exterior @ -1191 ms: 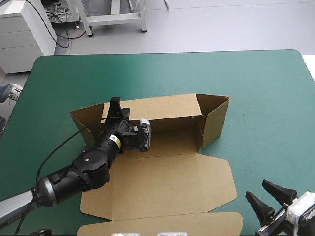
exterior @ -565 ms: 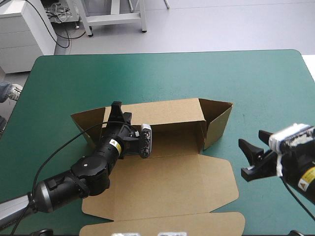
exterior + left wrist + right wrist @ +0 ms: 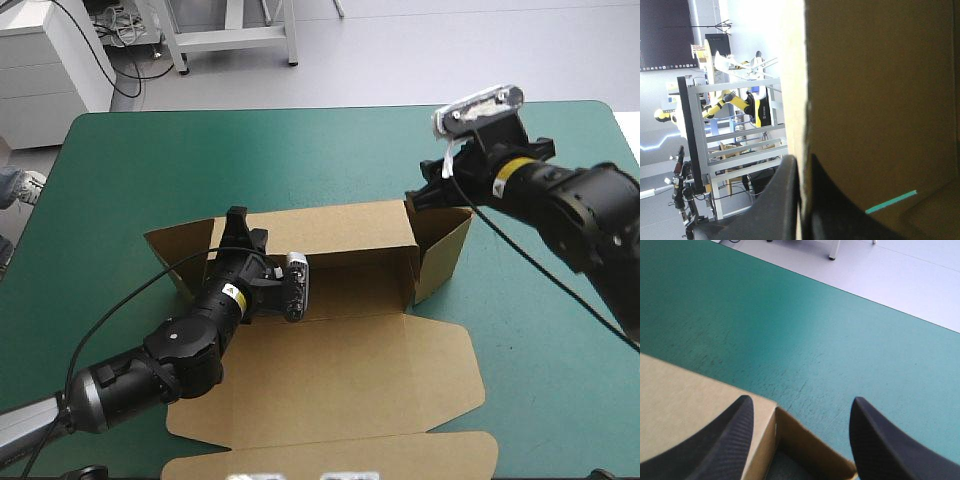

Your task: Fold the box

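The brown box (image 3: 340, 370) lies mid-table, its lid flat toward the front edge. Its back wall (image 3: 330, 222) and right side wall (image 3: 442, 245) stand raised, and a left flap (image 3: 175, 248) leans outward. My left gripper (image 3: 237, 222) is shut on the back wall's left end. In the left wrist view its black fingers (image 3: 785, 200) clamp the board's edge (image 3: 880, 100). My right gripper (image 3: 425, 185) hovers open over the box's far right corner. In the right wrist view that gripper (image 3: 801, 402) straddles the corner of the wall (image 3: 690, 400).
Bare teal-green cover (image 3: 540, 330) stretches right of the box and behind it to the far edge (image 3: 330, 108). The lid's tuck flap (image 3: 330, 455) reaches the table's front edge.
My right arm has swung from the table's front right corner up and across to the box's far right corner. The left gripper keeps its hold; the box shifted slightly.
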